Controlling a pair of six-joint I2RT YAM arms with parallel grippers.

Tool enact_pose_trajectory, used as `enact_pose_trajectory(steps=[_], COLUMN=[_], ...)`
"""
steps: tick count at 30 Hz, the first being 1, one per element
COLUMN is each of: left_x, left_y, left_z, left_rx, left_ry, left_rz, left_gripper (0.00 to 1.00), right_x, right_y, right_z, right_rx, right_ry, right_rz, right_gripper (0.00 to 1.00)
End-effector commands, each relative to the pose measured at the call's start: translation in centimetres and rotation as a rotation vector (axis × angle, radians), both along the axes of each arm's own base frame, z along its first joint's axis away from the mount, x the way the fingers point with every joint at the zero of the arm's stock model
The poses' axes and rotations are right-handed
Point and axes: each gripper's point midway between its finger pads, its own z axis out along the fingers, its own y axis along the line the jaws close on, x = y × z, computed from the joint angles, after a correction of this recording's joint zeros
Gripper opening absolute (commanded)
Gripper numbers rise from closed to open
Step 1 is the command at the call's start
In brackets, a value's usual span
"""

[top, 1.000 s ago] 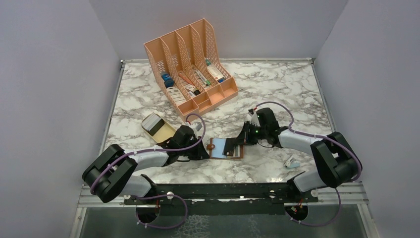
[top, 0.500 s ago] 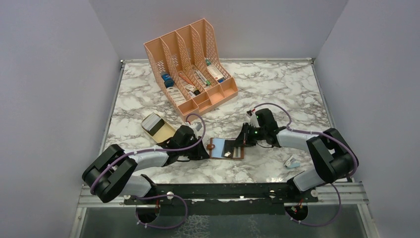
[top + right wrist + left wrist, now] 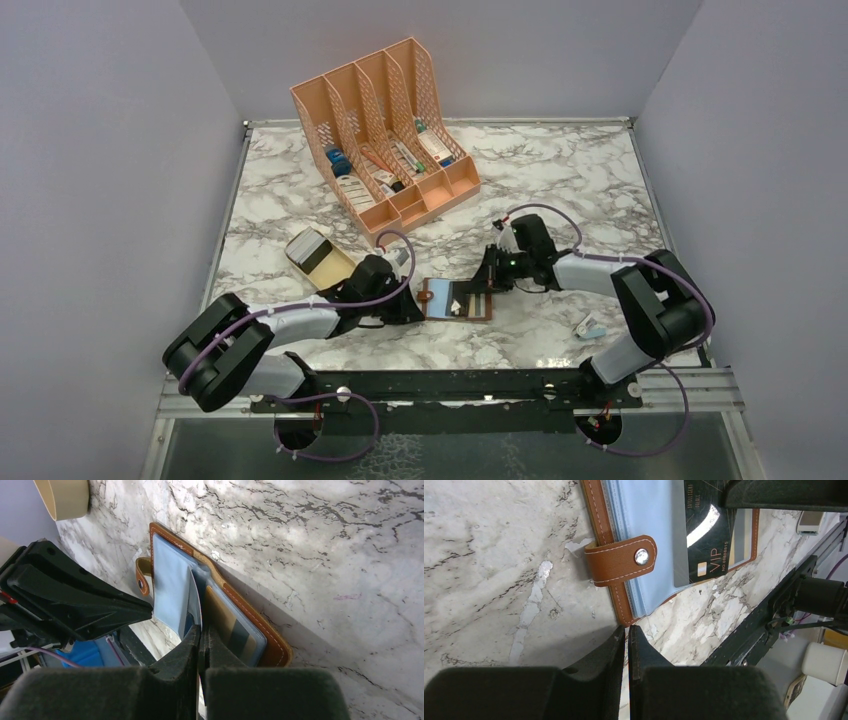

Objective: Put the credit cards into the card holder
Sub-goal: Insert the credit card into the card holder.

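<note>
The left gripper (image 3: 626, 630) has held its place over the last second. Its jaws are drawn to a thin slit, tips at the corner of the card holder (image 3: 596, 510). Nothing shows between them, so a pinch cannot be confirmed. The card holder lies open and flat on the marbled worktop (image 3: 560, 170), between the two arms. It is stitched brown leather-like material with rounded corners and a snap tab (image 3: 621, 562) folded over pale blue, glossy plastic sleeves (image 3: 644, 525).

The glossy black VIP card (image 3: 711, 545) now lies further over the open holder than a second ago, because the right gripper (image 3: 201, 630) has crept leftward. Its jaws are fully closed, tips against a lifted sleeve leaf. Whether they pinch the card is not shown. This looks like the sliding-in stage, not yet seated. A tan-and-grey striped card (image 3: 232, 627) sits behind plastic beside it.
</note>
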Motion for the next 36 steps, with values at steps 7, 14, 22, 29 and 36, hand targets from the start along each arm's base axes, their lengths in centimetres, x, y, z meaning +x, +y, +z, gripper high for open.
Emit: enact_pose_trajectory(steps=[7, 14, 22, 29, 36], left_x=[0.1, -0.1, -0.1, -0.3, -0.5], left_y=[-1.1, -0.8, -0.8, -0.8, -1.1], left_z=[1.0, 0.3, 0.2, 0.4, 1.2], left_rx=[-0.028, -0.005, 0.001, -0.008, -0.039], left_ry=[-0.03, -0.025, -0.022, -0.019, -0.023], left_rz=[-0.017, -0.014, -0.014, -0.006, 0.007], left_gripper=[0.11, 0.11, 0.11, 0.11, 0.11], right_x=[0.2, 0.1, -0.1, 0.4, 1.2], right_y=[0.3, -0.3, -0.2, 0.5, -1.3], right_z=[-1.2, -1.4, -2.2, -1.7, 0.1], right_rx=[-0.067, -0.121, -0.139, -0.141, -0.239], right_ry=[0.01, 0.004, 0.039, 0.027, -0.008], right_rz=[0.039, 0.054, 0.094, 0.085, -0.012], right_gripper=[0.07, 0.01, 0.01, 0.1, 0.39])
